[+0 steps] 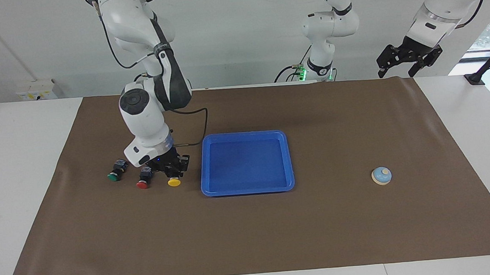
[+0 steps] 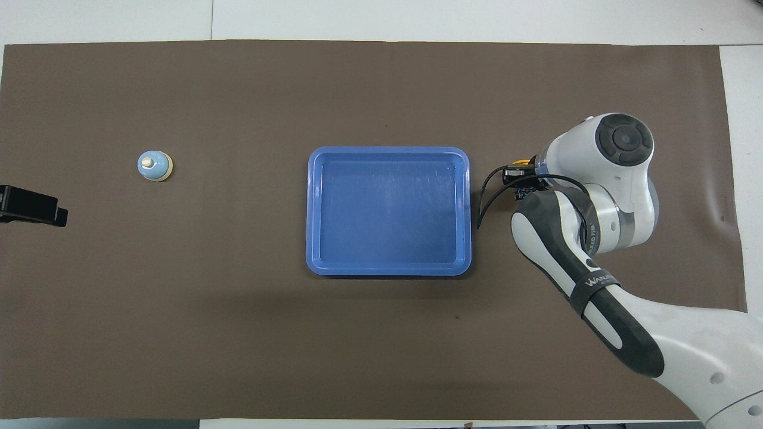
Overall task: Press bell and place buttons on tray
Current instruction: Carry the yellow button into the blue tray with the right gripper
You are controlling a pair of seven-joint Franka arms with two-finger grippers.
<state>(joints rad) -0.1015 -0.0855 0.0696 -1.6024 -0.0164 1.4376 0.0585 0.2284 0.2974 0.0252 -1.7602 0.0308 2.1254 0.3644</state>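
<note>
Table (image 1: 30,176) is covered by a brown mat (image 1: 318,226). Blue tray (image 1: 248,186) is seen bare, beside the right gripper (image 1: 174,172), which is clenched on the yellow button (image 1: 174,182). Red button (image 1: 143,179) and green button (image 1: 115,171) lie alongside. Left gripper (image 1: 408,60) hangs raised, released, with the bell (image 1: 382,176) well apart.

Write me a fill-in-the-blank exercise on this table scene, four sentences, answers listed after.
1. The right hand is holding up the button with the ____ cap.
2. The blue tray holds ____ buttons.
3. The bell lies toward the ____ arm's end of the table.
4. The left hand waits raised, touching ____.

Answers: yellow; no; left; nothing
</note>
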